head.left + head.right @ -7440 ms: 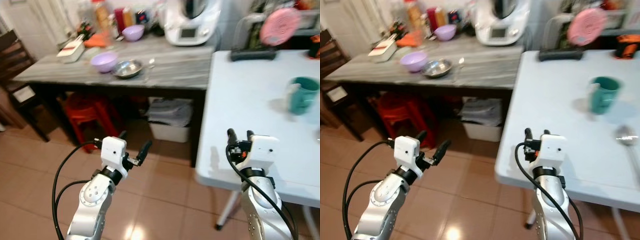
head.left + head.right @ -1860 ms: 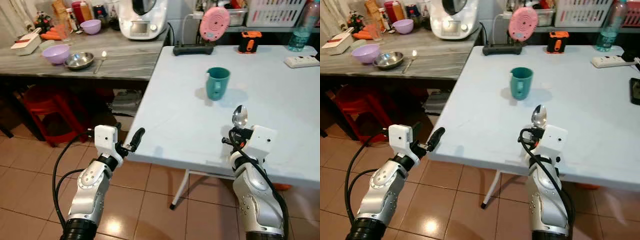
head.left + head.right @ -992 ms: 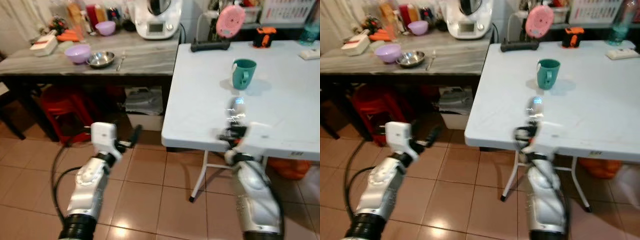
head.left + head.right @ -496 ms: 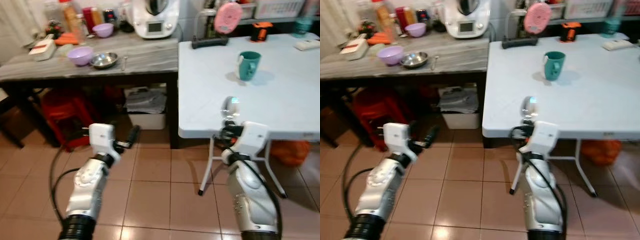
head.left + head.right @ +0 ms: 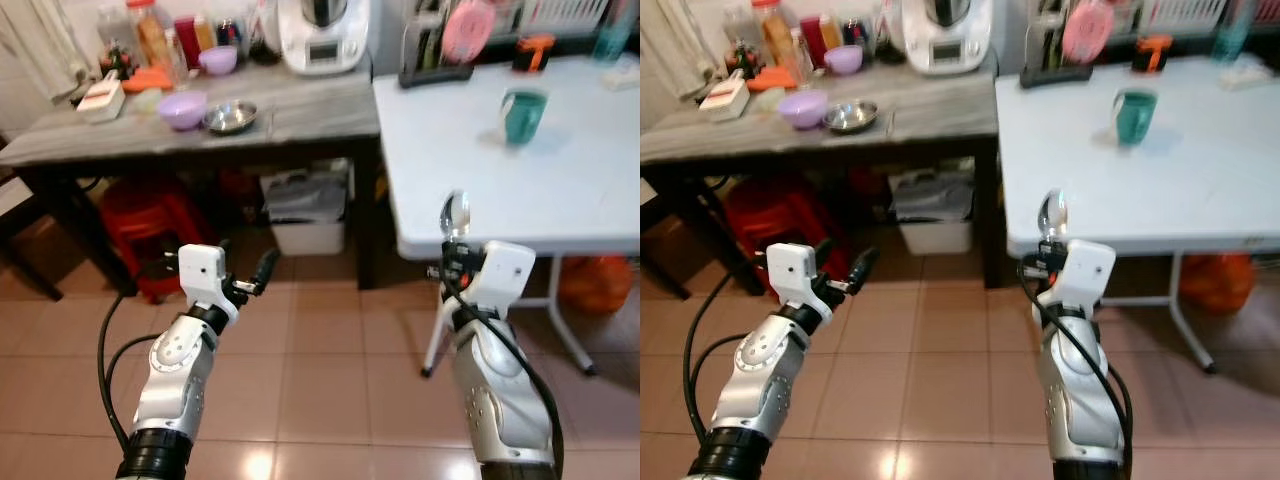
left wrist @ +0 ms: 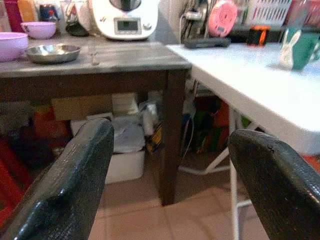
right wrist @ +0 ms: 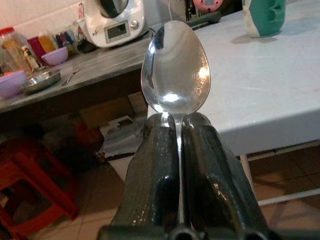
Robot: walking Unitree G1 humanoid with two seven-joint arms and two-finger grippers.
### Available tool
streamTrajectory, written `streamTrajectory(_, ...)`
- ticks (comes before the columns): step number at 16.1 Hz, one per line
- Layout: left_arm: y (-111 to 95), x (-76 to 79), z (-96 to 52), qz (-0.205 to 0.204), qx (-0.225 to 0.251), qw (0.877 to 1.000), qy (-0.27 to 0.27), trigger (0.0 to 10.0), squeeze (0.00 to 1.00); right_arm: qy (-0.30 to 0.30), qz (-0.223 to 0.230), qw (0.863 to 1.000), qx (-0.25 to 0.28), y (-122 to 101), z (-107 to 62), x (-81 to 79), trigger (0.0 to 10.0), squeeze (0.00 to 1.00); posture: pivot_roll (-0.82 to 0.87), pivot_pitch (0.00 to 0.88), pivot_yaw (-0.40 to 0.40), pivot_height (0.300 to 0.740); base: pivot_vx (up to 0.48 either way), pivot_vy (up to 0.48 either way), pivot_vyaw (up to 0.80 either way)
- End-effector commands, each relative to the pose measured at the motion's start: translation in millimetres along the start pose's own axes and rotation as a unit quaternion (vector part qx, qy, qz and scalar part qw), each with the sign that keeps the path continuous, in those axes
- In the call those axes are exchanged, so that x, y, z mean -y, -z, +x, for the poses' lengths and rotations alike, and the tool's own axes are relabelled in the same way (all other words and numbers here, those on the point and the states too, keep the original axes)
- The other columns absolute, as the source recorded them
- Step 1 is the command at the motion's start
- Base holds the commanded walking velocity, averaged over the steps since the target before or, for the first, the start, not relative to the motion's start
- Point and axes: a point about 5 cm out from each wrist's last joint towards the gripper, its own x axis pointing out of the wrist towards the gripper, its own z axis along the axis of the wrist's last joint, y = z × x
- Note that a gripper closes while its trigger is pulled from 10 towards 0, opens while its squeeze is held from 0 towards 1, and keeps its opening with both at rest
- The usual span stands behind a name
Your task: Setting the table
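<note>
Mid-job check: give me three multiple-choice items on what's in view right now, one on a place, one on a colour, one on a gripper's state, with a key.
1. Where does the mug stand?
A. On the white table
B. On the grey wooden counter
C. On the floor

2. What colour is the bowl beside the steel dish on the counter?
A. Green
B. Purple
C. Orange

3. What is the right gripper doing?
A. Hanging open with nothing in it
B. Clamped on the mug's handle
C. Shut on a spoon, bowl end upward

Answers:
1. A, the teal mug sits on the white tabletop, well back from the near edge.
2. B, the bowl next to the metal dish is light purple.
3. C, the right wrist view shows both black fingers pressed on the spoon's handle, its bowl standing above them. The left gripper is open.
</note>
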Motion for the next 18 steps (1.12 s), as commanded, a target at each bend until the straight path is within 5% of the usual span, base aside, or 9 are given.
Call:
streamTrajectory(1,-1.3,0.1,1.5,0.008,-0.003,1.000,0.003,10.0,0.00,0.005,0.004,1.000,0.001,-0.1,-0.7,2.7,10.0,0.00,-0.07,0.015,0.135,0.740,0.000,0.368,0.00)
streamTrajectory(6,-2.1,-2.5,3.1,0.012,-0.003,1.000,-0.010,10.0,0.00,-0.001,0.000,1.000,0.005,-0.8,-1.4,1.3,10.0,0.00,-0.07,0.015,0.137,0.740,0.000,0.372,0.00)
streamTrajectory(12,-6.4,-11.8,0.0,0.006,0.007,1.000,-0.023,10.0,0.00,-0.010,0.006,1.000,0.012,-2.8,-1.8,-0.2,10.0,0.00,-0.07,0.014,0.134,0.740,0.000,0.000,0.38)
streamTrajectory(18,-5.8,-10.8,0.5,0.004,0.007,1.000,-0.023,10.0,0.00,-0.017,0.010,1.000,0.016,-4.2,-2.2,-1.6,10.0,0.00,-0.07,0.016,0.132,0.740,0.381,0.000,0.31)
